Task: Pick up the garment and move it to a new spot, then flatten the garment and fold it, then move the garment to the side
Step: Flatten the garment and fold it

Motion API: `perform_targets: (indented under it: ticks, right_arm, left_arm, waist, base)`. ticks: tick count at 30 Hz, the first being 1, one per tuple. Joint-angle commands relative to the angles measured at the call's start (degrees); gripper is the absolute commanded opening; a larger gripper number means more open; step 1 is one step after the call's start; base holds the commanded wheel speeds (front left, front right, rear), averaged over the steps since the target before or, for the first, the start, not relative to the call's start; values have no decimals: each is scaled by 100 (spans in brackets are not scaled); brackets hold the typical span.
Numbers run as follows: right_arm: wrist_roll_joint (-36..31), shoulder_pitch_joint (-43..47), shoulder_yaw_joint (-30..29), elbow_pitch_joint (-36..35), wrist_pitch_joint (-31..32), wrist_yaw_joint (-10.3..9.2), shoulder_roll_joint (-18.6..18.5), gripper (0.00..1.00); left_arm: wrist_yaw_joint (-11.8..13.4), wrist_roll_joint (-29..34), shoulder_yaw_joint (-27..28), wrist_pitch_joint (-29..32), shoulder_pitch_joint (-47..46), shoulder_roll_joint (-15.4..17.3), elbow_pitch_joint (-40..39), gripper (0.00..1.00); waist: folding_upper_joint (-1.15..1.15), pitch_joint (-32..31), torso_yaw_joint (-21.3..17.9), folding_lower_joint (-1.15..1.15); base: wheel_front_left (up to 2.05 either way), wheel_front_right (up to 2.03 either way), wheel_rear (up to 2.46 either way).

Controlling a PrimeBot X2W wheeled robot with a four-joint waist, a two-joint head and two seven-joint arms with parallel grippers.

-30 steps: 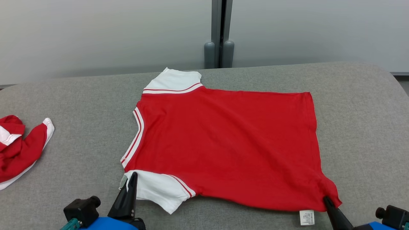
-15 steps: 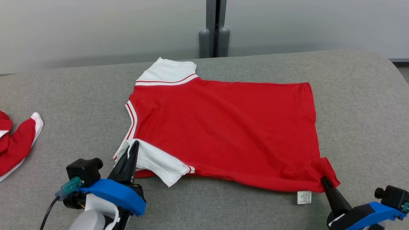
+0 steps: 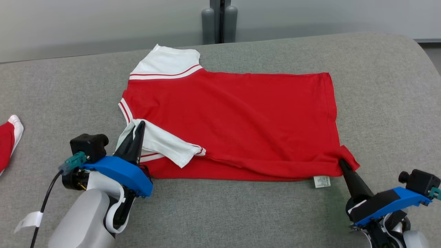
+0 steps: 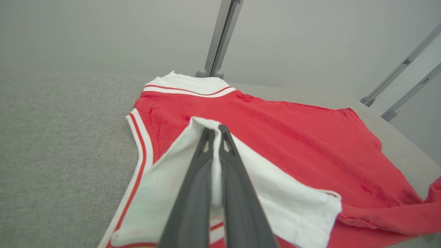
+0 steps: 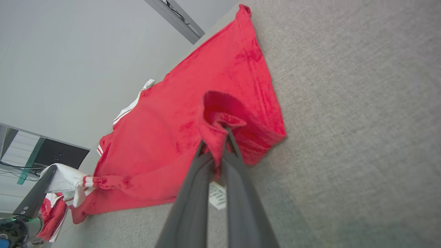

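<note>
Print on garment (image 3: 237,117) label (image 3: 321,181) illegible

Left tool (image 4: 216,128) pinches the garment's (image 4: 275,137) white sleeve (image 4: 275,199).

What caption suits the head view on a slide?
Left end effector shut on a white sleeve, right end effector on the hem corner of a red shirt on a grey table.

Garment (image 3: 241,117) on table (image 3: 382,86), second garment (image 3: 7,137) leftward
</note>
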Motion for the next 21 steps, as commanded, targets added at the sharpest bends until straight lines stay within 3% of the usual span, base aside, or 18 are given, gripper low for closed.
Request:
perform_targets:
  ticks: [1,2,3,4,5,14,21]
  right_arm:
    - [-31,-228,5,52,-64,3,-10,23]
    - [-12,-301,3,91,-97,3,-10,45]
    - [4,-372,-1,145,-117,3,-12,100]
    - [-44,-431,21,159,-151,3,-10,100]
    - [-98,-482,47,165,-169,3,-10,100]
    - [-633,-258,-64,0,-398,3,-11,100]
    - [-1305,-7,-190,-143,-255,3,-13,100]
  left_arm:
    - [-45,21,-28,-36,-206,-14,162,0]
    - [-46,21,-42,-44,-276,-26,242,0]
    - [-59,14,-50,-62,-334,-42,319,44]
    - [-72,15,-58,-83,-396,-54,389,93]
    - [-73,46,-55,-151,-457,-57,456,100]
    - [-108,-48,-10,-605,-390,-181,832,100]
    - [-115,-19,-35,-717,12,-2,913,100]
  waist:
    - [-1,40,-19,-1]
    - [-1,57,-23,-1]
    - [-1,63,-21,-1]
    - [-1,77,-14,-1]
    - [-1,83,-5,-1]
    - [-1,-83,119,-1]
    - [-1,-197,182,-1]
  base:
    - [0,0,0]
    - [0,0,0]
    - [0,0,0]
    - [0,0,0]
    - [0,0,0]
    - [0,0,0]
    - [0,0,0]
